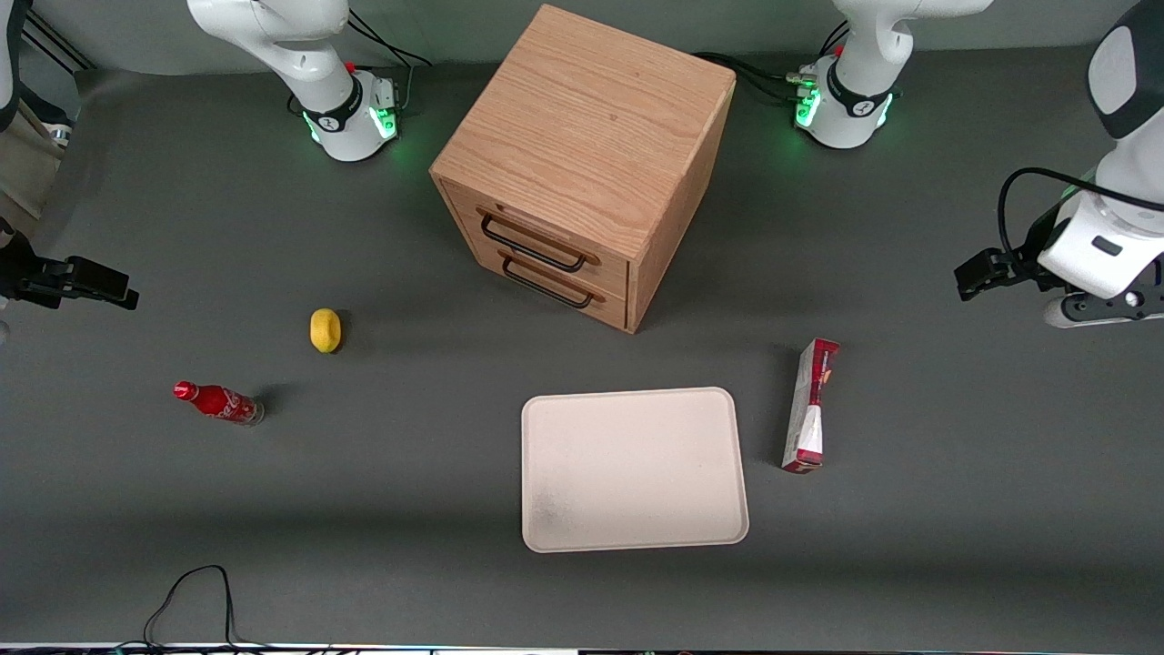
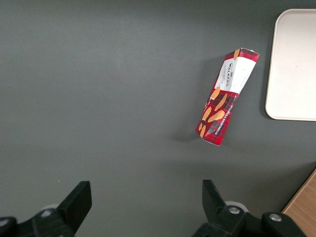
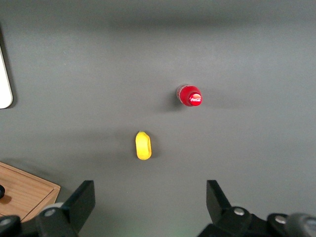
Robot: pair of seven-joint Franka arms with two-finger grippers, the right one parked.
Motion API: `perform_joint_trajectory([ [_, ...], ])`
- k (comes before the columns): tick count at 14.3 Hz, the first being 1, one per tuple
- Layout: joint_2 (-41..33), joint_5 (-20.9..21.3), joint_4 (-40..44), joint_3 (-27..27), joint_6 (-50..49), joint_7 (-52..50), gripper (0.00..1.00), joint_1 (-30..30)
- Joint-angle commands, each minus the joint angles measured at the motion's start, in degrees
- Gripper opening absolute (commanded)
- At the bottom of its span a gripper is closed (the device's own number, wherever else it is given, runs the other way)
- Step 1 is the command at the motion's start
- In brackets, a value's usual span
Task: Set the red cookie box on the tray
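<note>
While the gripper (image 2: 143, 207) hangs high at the working arm's end of the table (image 1: 955, 509), fingers (image 2: 79, 200) spread wide and holding nothing, the box (image 1: 809, 407) lies flat on bare table just beside the tray (image 1: 634, 469), apart from its rim. Open grey surface surrounds the box. Cabinet (image 1: 582, 164): farther from the camera than the tray.

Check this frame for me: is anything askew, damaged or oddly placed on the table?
Nothing looks damaged or spilled. The red cookie box lies on the table beside the tray, not on it, slightly angled to its edge. The wooden drawer cabinet sits skewed to the table. The gripper hovers open, apart from the box.
</note>
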Motion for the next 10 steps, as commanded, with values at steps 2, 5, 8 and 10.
perform_joint_trajectory([
  [2,0.44,0.00,1.67,1.21,-2.86,-0.77,1.00,-1.66],
  [5,1.14,0.00,3.61,1.21,-4.09,-0.96,1.00,-1.92],
  [8,1.32,0.00,4.22,1.21,-4.36,-0.96,1.00,-2.01],
  [10,1.41,0.00,4.31,1.12,-4.45,-1.04,1.00,-2.01],
])
